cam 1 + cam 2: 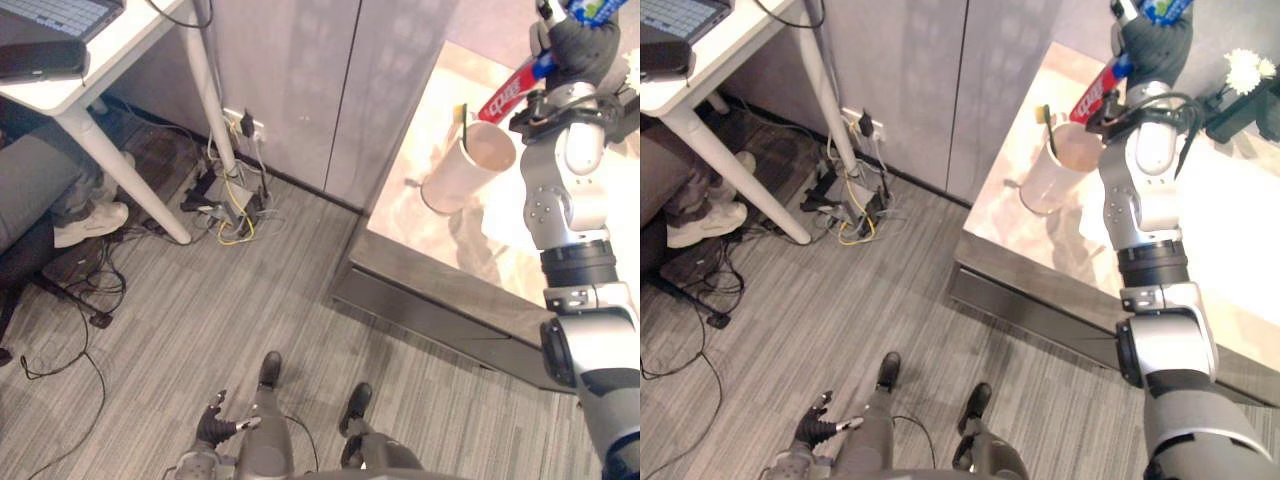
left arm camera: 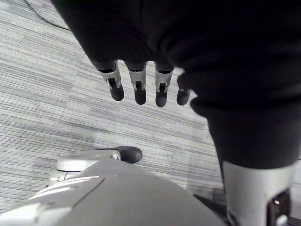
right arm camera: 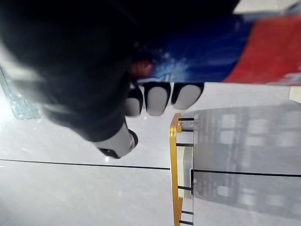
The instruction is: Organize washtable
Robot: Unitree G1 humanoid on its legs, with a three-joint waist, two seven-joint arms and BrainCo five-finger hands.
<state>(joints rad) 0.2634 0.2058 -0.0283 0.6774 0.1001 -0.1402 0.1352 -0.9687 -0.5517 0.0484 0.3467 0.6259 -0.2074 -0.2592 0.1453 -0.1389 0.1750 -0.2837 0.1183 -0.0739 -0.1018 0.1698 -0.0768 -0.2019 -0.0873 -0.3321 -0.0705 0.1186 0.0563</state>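
R hand (image 1: 580, 45): fingers clamped on toothpaste tube (image 1: 505, 95) | tube: long axis slanted, red end down, just above cup (image 1: 465, 165) | L hand (image 2: 139, 89): fingers loose, apart, well below cup

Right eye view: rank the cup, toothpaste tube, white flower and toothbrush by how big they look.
1. Cup.
2. Toothpaste tube, partly covered by the right hand.
3. White flower; close to the tube's visible part, so unsure.
4. Toothbrush, mostly inside the cup.

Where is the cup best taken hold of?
Probably round the cup, on its plain side wall below the rim, coming from the near edge of the washtable: a toothbrush stands in its mouth, and the right hand holds the toothpaste tube just above.
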